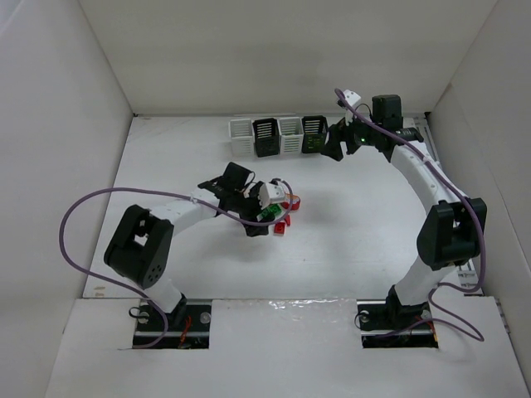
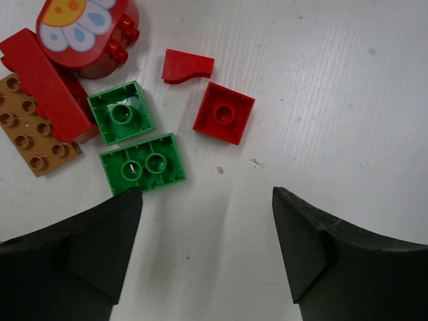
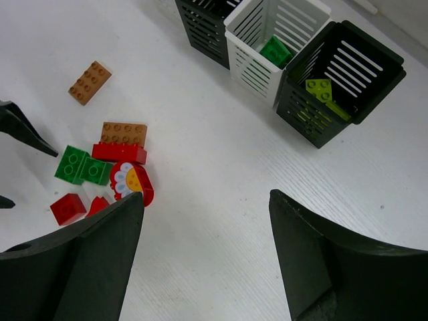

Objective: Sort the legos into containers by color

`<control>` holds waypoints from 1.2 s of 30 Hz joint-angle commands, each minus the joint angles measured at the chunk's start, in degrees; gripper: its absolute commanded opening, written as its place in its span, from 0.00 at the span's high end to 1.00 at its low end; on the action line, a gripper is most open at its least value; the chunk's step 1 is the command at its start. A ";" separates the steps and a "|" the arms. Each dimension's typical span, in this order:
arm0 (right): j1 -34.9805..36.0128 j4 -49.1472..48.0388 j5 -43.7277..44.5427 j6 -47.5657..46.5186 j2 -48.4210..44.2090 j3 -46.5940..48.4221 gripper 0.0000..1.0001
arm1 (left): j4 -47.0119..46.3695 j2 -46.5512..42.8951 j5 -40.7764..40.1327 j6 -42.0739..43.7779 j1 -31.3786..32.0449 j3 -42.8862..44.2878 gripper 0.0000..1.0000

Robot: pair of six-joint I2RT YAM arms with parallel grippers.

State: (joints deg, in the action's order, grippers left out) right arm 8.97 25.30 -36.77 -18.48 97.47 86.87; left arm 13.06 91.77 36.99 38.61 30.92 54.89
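In the left wrist view a cluster of legos lies on the white table. It holds two green bricks (image 2: 121, 112) (image 2: 142, 163), a red square (image 2: 224, 113), a red curved piece (image 2: 187, 65), a long red brick (image 2: 43, 83), an orange plate (image 2: 30, 130) and a red flower piece (image 2: 83, 27). My left gripper (image 2: 207, 200) hangs open just short of them, empty. My right gripper (image 3: 206, 200) is open and empty beside the row of containers. The end black bin (image 3: 304, 117) holds yellow-green bricks (image 3: 319, 87). The white bin (image 3: 251, 63) next to it holds a green brick (image 3: 275, 50).
A lone orange brick (image 3: 89, 82) lies apart from the cluster, toward the bins. The row of slatted bins (image 1: 278, 148) stands at the table's back edge. White enclosure walls (image 1: 50, 124) rise on three sides. Purple cables (image 1: 70, 228) loop off both arms.
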 commanded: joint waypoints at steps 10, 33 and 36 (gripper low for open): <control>-0.62 -2.27 -0.32 -0.33 -2.20 0.76 0.19 | -8.05 1.05 -8.08 -8.46 0.11 1.97 0.02; -3.52 -0.95 -2.42 -0.33 -1.67 1.37 0.19 | -4.01 9.76 -12.21 -6.71 2.65 7.95 0.29; -3.52 -0.95 -2.42 -0.33 -1.67 1.37 0.19 | -4.01 9.22 -12.73 -5.40 4.14 6.45 0.33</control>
State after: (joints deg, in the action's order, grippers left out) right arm 5.89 25.39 -37.56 -18.46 97.47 86.87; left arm 7.99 102.43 24.49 30.98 33.30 61.28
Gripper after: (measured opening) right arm 0.804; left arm 0.680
